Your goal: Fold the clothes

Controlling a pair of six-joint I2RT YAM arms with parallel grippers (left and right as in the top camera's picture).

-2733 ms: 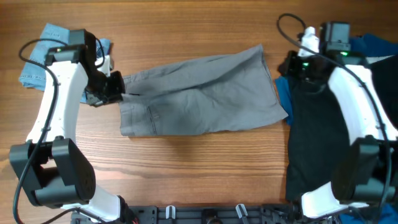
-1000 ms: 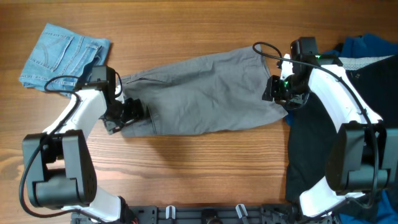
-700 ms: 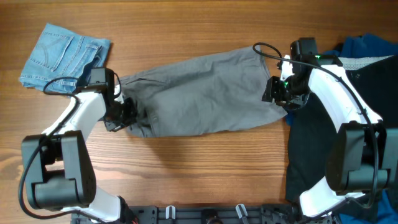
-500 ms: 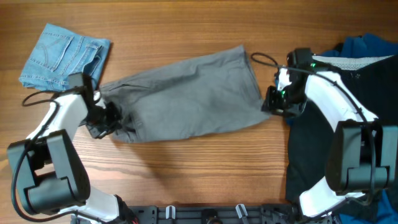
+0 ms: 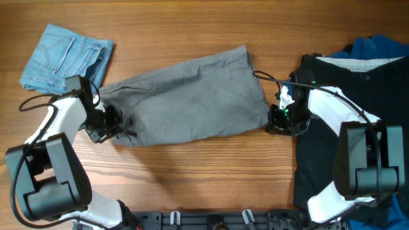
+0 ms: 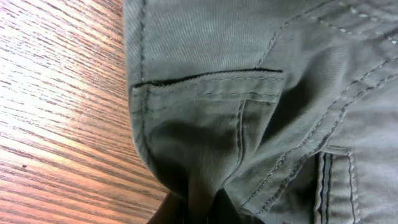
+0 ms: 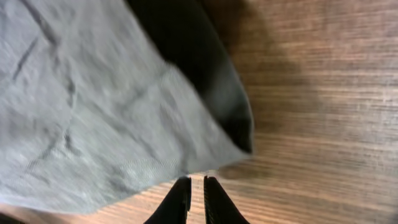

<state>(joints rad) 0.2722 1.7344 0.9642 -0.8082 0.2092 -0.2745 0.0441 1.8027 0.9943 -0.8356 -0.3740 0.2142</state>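
Observation:
The large grey shorts [image 5: 185,96] lie spread across the middle of the wooden table. My left gripper [image 5: 105,121] is shut on the waistband end at the shorts' left. In the left wrist view the grey cloth [image 6: 249,93], with its pocket seams, bunches down between my fingertips [image 6: 200,208]. My right gripper [image 5: 275,121] is at the lower right hem corner. In the right wrist view its jaws [image 7: 196,182] are almost closed and sit empty just outside the edge of the grey hem [image 7: 93,124], which is lifted off the wood with shadow beneath.
Folded light-blue denim shorts [image 5: 64,57] lie at the far left. Black trousers [image 5: 326,160] cover the right side under my right arm. A bright-blue garment [image 5: 377,46] lies at the far right. Bare wood [image 5: 204,172] runs along the front.
The left gripper has dragged the grey shorts leftward and slightly nearer. The right gripper has slid down to the lower hem corner. The left gripper has moved left with the waistband.

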